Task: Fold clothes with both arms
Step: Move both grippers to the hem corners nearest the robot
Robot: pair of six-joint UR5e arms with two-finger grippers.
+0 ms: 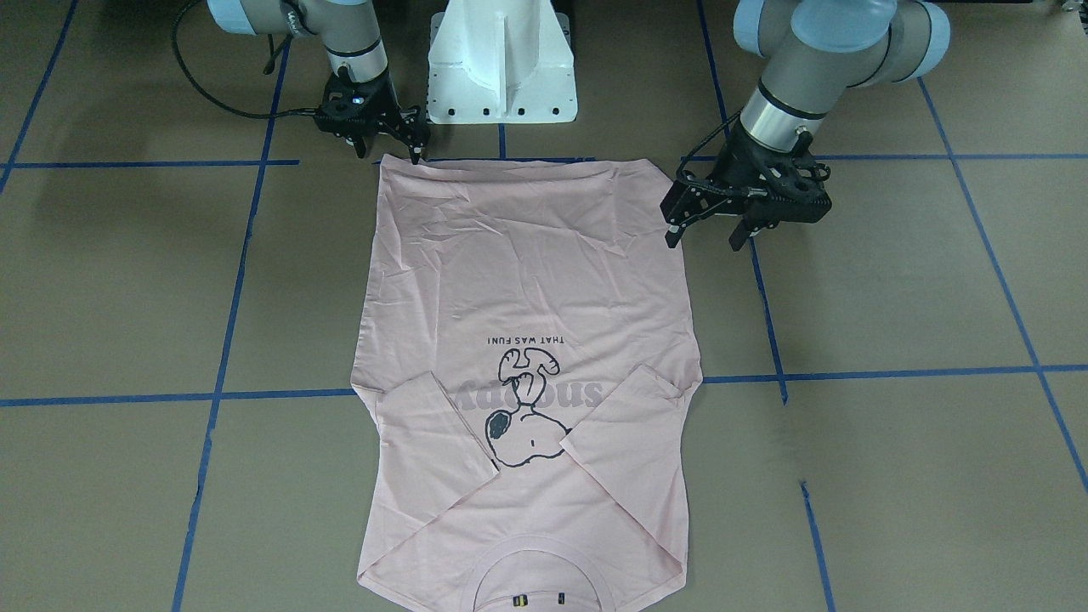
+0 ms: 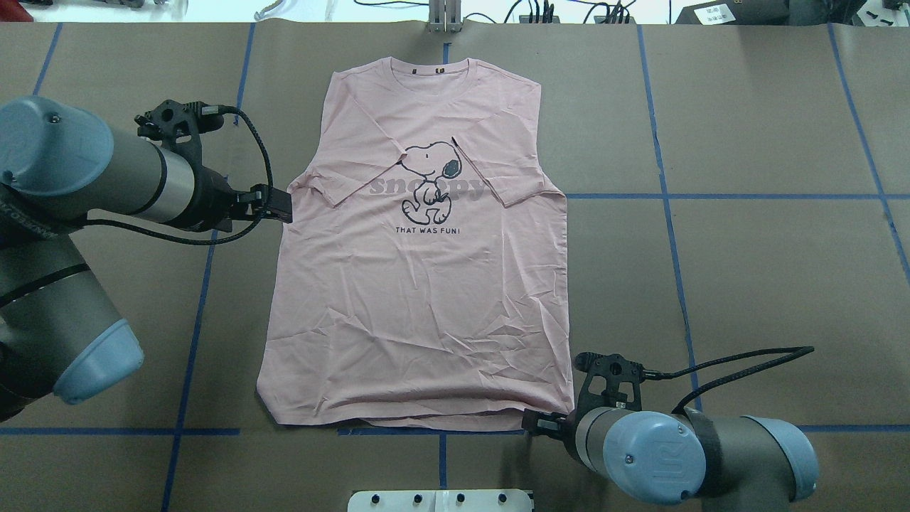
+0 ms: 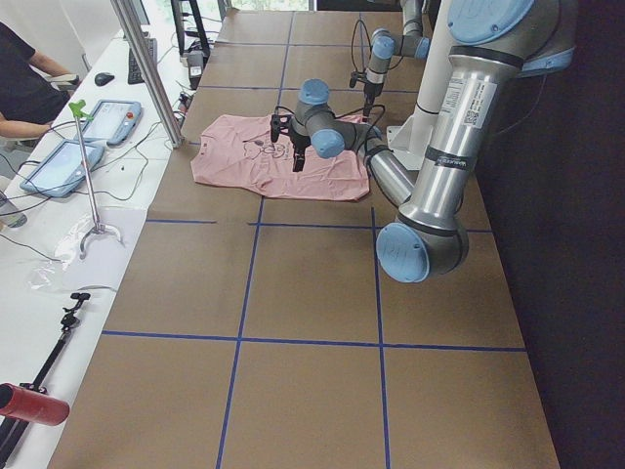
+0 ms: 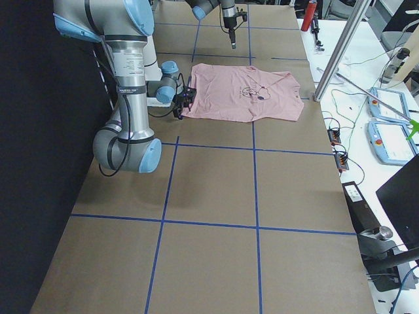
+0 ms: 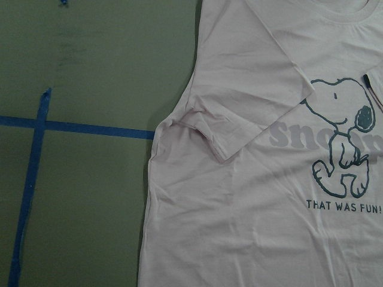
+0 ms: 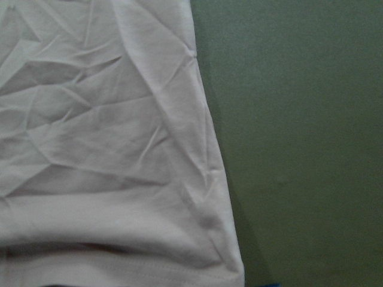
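Presently, one pink T-shirt (image 1: 527, 280) lies flat on the table (image 1: 892, 297), print up, both sleeves folded inward. My two grippers flank it. The left gripper (image 1: 707, 236) is spread and empty beside its side edge, and the right gripper (image 1: 387, 151) is likewise spread at a hem corner.

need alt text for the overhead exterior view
A pink T-shirt lies flat, print up, sleeves folded inward, on a brown table with blue tape lines. The left gripper is at its left edge, the right gripper at its right hem corner.
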